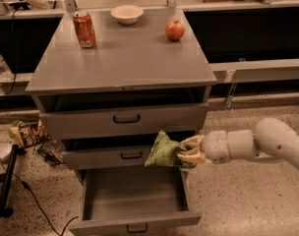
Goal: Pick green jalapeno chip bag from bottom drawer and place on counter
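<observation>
My gripper (185, 151) reaches in from the right and is shut on the green jalapeno chip bag (164, 150). It holds the bag in the air in front of the middle drawer, above the right part of the bottom drawer (132, 196). The bottom drawer is pulled out and looks empty inside. The counter (125, 58) lies well above the bag.
On the counter stand a red soda can (84, 29), a white bowl (127, 14) and a red apple (174, 30). Brown snack packets (27, 133) and cables lie on the floor to the left. A dark stand (6, 181) is at the lower left.
</observation>
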